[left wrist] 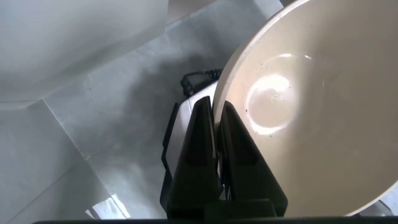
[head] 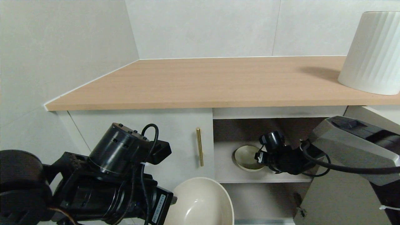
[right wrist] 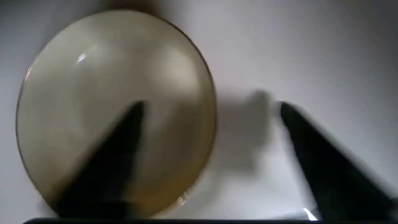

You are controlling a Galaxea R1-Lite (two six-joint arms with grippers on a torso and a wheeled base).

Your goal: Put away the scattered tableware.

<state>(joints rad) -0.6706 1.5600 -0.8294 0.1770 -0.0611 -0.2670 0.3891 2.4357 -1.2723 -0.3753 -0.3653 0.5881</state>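
Left claw [left wrist: 214, 107] grips the cream bowl [head: 200, 203] by its rim, low before the closed cabinet door [head: 178, 131]. Right claw [right wrist: 211, 109] gapes over a small dish [head: 248, 157] on the cabinet shelf [head: 225, 172]. A white ribbed vessel [head: 372, 53] stands on the worktop [head: 218, 81].

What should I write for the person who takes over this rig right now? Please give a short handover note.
Left gripper: shut on the rim of the large cream bowl, held low in front of the closed cabinet door.
Right gripper: open, inside the open cabinet, holding nothing; one finger lies across the small dish, the other beside it.
Done: the small dish sits on the cabinet shelf.
Left: draw the right arm out, then probably put the large cream bowl away in the cabinet too.
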